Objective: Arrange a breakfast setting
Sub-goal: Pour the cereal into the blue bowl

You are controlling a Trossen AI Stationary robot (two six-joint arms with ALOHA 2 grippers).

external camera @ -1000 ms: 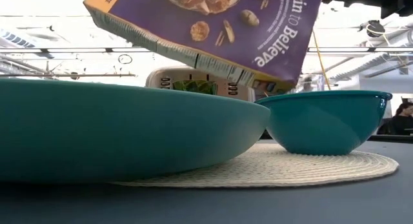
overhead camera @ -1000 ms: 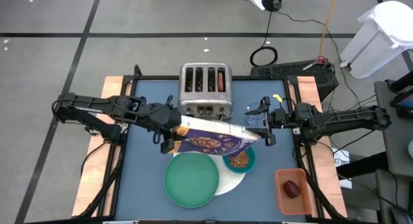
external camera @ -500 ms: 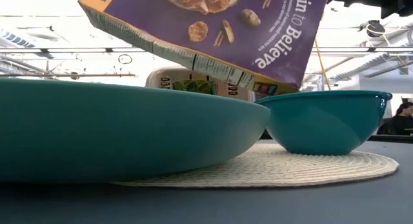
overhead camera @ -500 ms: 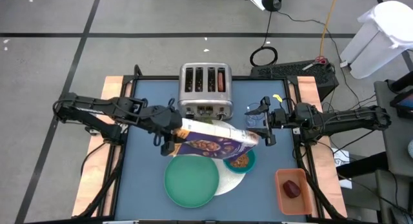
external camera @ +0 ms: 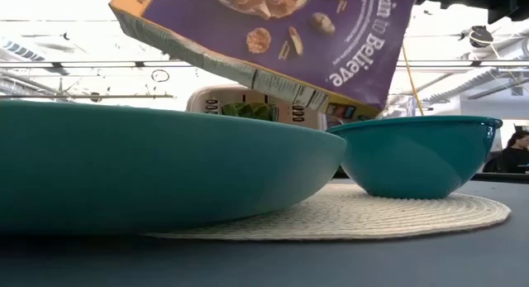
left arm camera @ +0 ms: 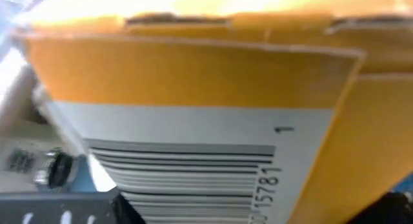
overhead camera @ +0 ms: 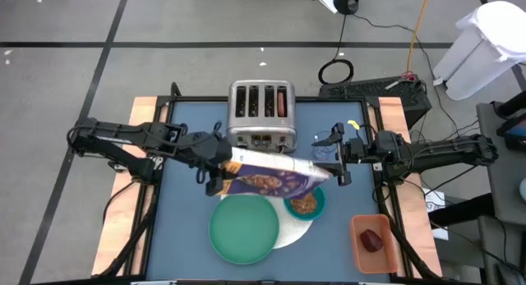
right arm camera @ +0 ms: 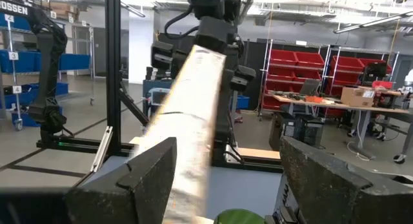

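My left gripper [overhead camera: 219, 168] is shut on the purple cereal box [overhead camera: 275, 176], which slants above the table with its right end over the teal bowl [overhead camera: 306, 204]. There is brown cereal in the bowl. The bowl and the green plate [overhead camera: 243, 227] rest on the large white round disc [overhead camera: 301, 231]. In the low view, the box [external camera: 281, 39] hangs above the plate [external camera: 149, 167] and the bowl [external camera: 417, 155]. My right gripper [overhead camera: 335, 158] is open at the table's right, level, with nothing between its fingers [right arm camera: 148, 179]. A dark red fruit [overhead camera: 372, 240] lies in an orange tub. My left gripper holds the cereal box by its left, bottom end [overhead camera: 233, 163], coming from the table's left and slanting down. That end's barcode flap [left arm camera: 193, 121] fills the wrist view and the fingers show at the bottom corners. The box is lifted clear and tilted, its right end lower, above the bowl.
The silver four-slot toaster [overhead camera: 261, 112] stands at the back middle, just behind the box. The orange tub [overhead camera: 374, 244] sits at the near right corner. A small green rounded thing [right arm camera: 240, 217] shows low between my right fingers' bases. A clear thing [overhead camera: 323, 151] stands by the right gripper.
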